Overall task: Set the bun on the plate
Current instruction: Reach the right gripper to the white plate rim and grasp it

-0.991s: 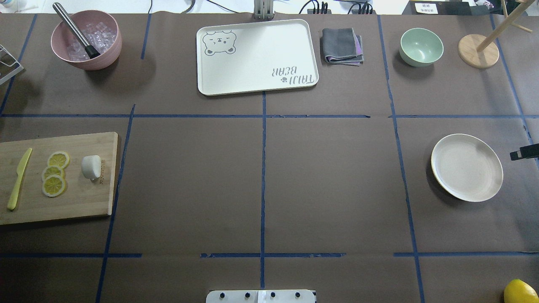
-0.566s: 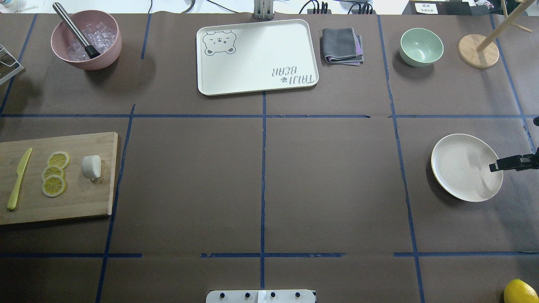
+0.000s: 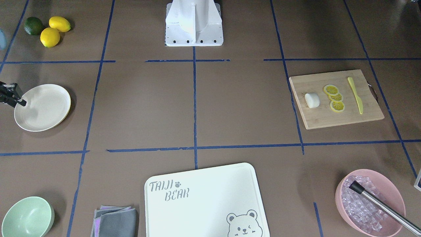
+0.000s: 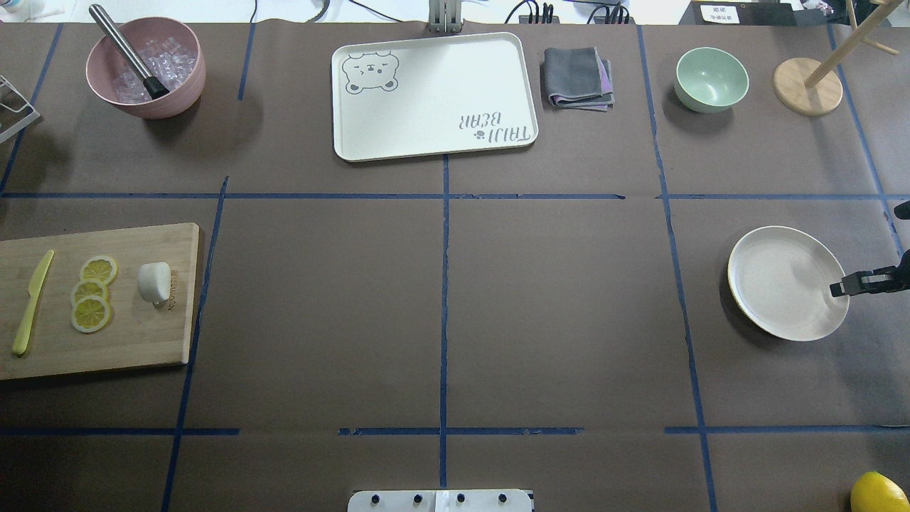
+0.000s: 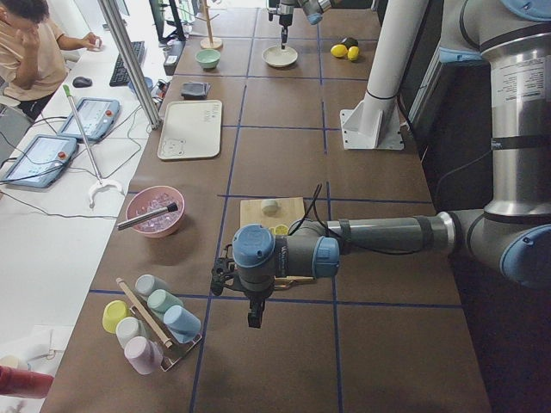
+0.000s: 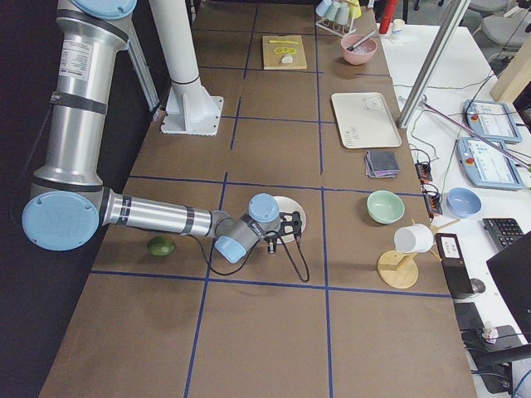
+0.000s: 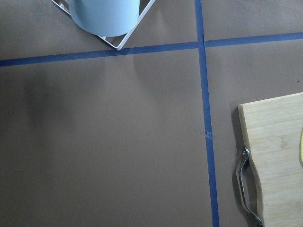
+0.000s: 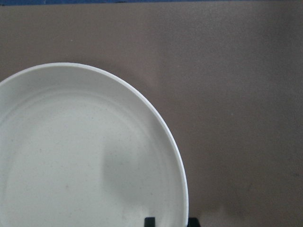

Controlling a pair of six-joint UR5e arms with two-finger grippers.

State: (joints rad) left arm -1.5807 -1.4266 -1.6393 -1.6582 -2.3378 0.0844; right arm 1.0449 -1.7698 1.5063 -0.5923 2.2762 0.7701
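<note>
The bun [image 4: 154,281] lies on a wooden cutting board [image 4: 128,341] at the table's left, also seen in the front view as the bun [image 3: 312,100]. The cream plate [image 4: 775,313] rests at the right and holds nothing. My right gripper [image 4: 839,288] is low at the plate's right rim; in the right wrist view its fingertips [image 8: 149,222] stand apart either side of the rim, closing. My left gripper [image 5: 252,320] hangs above the table beyond the board's outer end, well short of the bun; whether it is open or shut I cannot tell.
Lemon slices [image 4: 91,293] and a yellow knife [image 4: 32,302] share the board. Farther back are a pink ice bowl [image 4: 146,67], a bear tray [image 4: 434,96], a grey cloth [image 4: 579,77] and a green bowl [image 4: 711,78]. A cup rack [image 5: 151,323] stands near the left gripper.
My right gripper has come in from the right edge to the plate's right rim. The plate, bun and board have not moved.
</note>
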